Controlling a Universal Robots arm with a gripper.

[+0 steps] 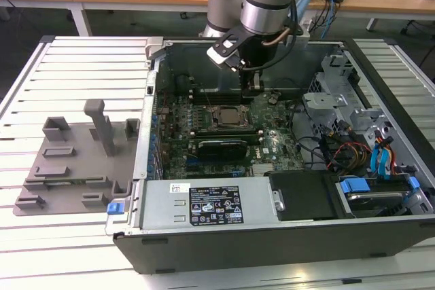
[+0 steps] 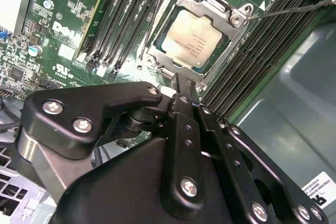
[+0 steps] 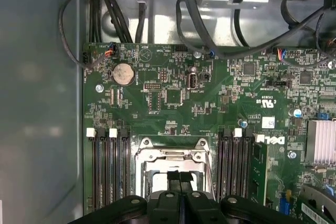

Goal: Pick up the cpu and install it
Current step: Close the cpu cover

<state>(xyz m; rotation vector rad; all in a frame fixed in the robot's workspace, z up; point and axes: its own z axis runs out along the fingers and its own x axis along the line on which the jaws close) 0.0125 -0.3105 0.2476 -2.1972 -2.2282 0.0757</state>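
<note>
The cpu (image 2: 191,38), a flat square chip with a silvery top, lies inside the black-framed socket (image 2: 233,19) on the green motherboard (image 3: 173,98). In the exterior view the cpu (image 1: 227,116) sits mid-board inside the open computer case (image 1: 272,236). My gripper (image 1: 253,86) hangs just above the board, a little behind the socket and toward the exterior view's right. Its black fingers (image 3: 180,176) are pressed together with nothing between them, and the gripper (image 2: 182,81) ends near the socket's edge. The socket's metal frame (image 3: 170,156) is partly hidden by the fingers.
Memory slots (image 3: 107,166) flank the socket on both sides. A grey plastic fixture tray (image 1: 68,168) with upright posts lies on the slatted table at the exterior view's left. Cables (image 1: 340,151) and drive bays (image 1: 380,195) fill the case's right side. A power supply (image 1: 211,205) lies at the front.
</note>
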